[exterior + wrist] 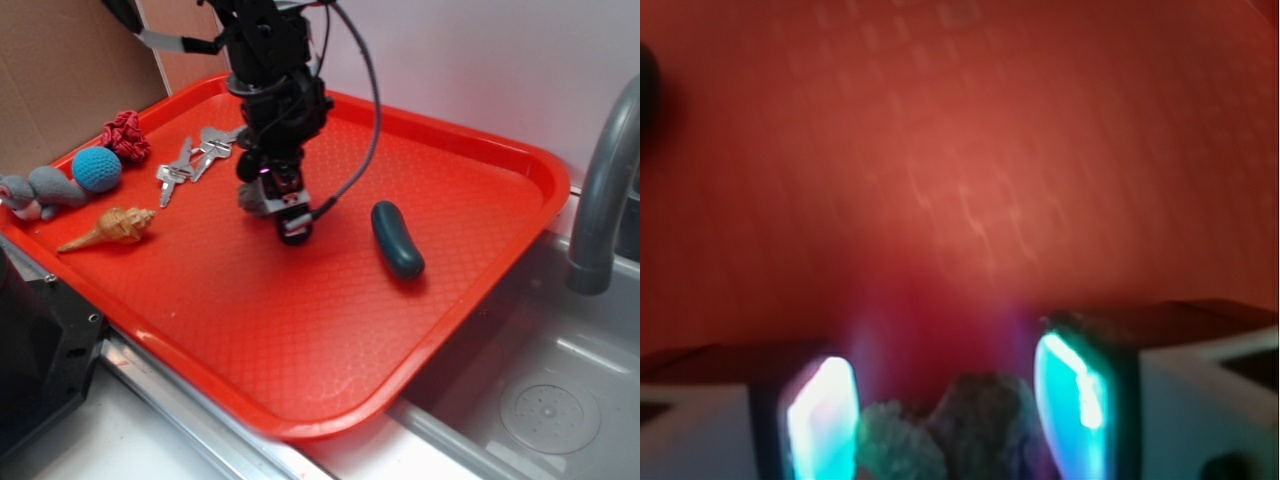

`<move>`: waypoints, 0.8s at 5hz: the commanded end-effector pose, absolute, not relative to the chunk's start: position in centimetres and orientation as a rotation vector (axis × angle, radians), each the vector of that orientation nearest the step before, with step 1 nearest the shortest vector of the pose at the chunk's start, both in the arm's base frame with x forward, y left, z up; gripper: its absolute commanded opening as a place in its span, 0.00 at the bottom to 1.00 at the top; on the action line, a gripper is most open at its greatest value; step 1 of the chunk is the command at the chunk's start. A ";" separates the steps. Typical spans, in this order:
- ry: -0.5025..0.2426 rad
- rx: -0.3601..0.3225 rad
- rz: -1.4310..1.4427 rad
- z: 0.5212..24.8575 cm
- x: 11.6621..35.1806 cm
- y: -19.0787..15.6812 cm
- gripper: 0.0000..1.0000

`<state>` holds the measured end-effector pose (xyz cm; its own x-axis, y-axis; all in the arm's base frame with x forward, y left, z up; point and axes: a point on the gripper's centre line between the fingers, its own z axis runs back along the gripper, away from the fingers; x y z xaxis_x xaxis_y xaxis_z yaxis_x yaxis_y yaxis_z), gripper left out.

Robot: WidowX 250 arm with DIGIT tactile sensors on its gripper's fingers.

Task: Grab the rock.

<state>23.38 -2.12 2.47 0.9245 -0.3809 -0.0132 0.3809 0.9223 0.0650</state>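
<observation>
The rock is a lumpy grey-brown stone. In the wrist view it sits between my two lit fingers at the bottom edge, filling the gap and touching both pads. My gripper points down over the middle of the red tray, shut on the rock. From the exterior the fingers hide only part of the stone. I cannot tell whether it rests on the tray or hangs just above it.
A dark teal bean-shaped object lies right of the gripper. Keys, a tan seashell, a blue ball, a red scrunchie and a grey plush sit at the left. A faucet and sink are to the right.
</observation>
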 end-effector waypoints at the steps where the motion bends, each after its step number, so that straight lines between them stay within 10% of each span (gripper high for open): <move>1: -0.144 0.049 -0.329 13.3 17.3 -3.0 0.00; 3: -0.055 0.036 -0.279 21.9 19.2 -3.2 0.00; 4: -0.013 0.059 -0.269 21.4 20.6 -3.5 0.00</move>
